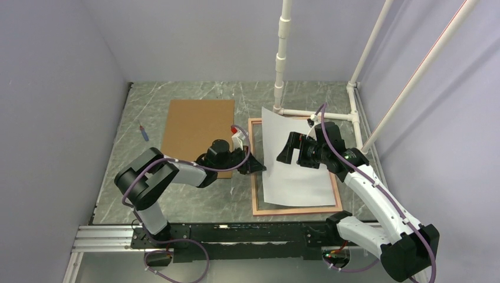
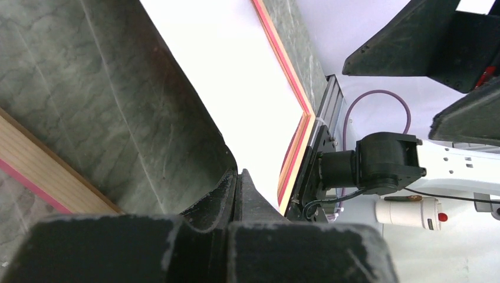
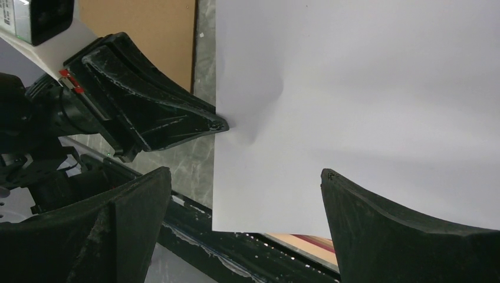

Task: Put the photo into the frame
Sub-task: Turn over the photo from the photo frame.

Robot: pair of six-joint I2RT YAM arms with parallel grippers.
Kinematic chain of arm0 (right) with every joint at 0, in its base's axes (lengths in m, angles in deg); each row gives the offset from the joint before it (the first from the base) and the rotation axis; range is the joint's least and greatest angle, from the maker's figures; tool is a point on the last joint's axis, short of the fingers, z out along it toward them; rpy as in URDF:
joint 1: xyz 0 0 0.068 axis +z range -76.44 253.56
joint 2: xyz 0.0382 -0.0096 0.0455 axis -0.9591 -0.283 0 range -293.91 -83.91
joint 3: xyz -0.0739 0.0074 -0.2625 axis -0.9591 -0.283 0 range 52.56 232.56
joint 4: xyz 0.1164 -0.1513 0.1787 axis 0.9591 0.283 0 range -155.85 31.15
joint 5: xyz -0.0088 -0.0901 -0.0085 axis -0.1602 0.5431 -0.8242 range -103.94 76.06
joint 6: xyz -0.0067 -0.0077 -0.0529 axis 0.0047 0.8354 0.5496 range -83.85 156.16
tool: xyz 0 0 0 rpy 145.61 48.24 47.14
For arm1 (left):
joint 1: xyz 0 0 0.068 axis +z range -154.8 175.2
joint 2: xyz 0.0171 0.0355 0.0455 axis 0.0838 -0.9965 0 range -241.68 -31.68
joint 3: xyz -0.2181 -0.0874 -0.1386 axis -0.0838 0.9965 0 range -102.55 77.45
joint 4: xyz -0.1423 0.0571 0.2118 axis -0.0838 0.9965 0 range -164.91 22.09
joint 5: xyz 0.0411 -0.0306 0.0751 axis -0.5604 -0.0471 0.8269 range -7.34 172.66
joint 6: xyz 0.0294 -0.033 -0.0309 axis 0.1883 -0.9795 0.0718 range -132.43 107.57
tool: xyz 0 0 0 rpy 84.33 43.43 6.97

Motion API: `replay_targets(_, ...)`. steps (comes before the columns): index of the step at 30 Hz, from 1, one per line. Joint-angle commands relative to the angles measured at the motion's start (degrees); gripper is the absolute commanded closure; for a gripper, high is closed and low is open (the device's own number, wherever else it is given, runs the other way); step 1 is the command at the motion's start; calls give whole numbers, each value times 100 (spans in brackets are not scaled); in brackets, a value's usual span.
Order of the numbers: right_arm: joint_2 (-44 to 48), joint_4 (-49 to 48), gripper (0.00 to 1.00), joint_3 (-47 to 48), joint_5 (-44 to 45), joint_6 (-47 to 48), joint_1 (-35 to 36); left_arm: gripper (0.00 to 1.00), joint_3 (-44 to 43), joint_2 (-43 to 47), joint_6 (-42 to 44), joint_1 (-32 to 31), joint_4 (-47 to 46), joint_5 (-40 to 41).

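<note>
The photo (image 1: 298, 174) lies white back up, skewed across the frame (image 1: 295, 210), whose reddish-pink edges show around it. My left gripper (image 1: 258, 167) is shut on the photo's left edge, and the paper dimples there in the right wrist view (image 3: 221, 125). In the left wrist view its jaws (image 2: 237, 177) are closed, with the white sheet (image 2: 236, 76) and a frame corner (image 2: 303, 118) beyond them. My right gripper (image 1: 283, 150) is open and empty, hovering over the photo (image 3: 354, 88). Its fingers (image 3: 242, 174) are above the photo's left half without touching it. The picture side is hidden.
A brown backing board (image 1: 197, 132) lies flat left of the frame, partly under my left arm. A small blue and red pen (image 1: 143, 133) lies at the far left. White pipes (image 1: 282, 59) stand behind and right of the frame. A metal rail (image 1: 236, 233) runs along the near edge.
</note>
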Motion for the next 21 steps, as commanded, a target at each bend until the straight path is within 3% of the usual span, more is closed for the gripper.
replay_targets(1,118,-79,0,137,-15,54,-39,100,-169,-44,34,-72,-114,-4)
replay_targets(7,117,-124,0,102,-48,30,-44,97,-189,79,243,-122,623,369)
replay_targets(15,120,-142,0,102,-84,32,-49,70,-664,283,833,-344,1910,911)
replay_targets(21,110,-164,0,86,-105,20,-55,48,-1164,564,1324,-636,3240,1876)
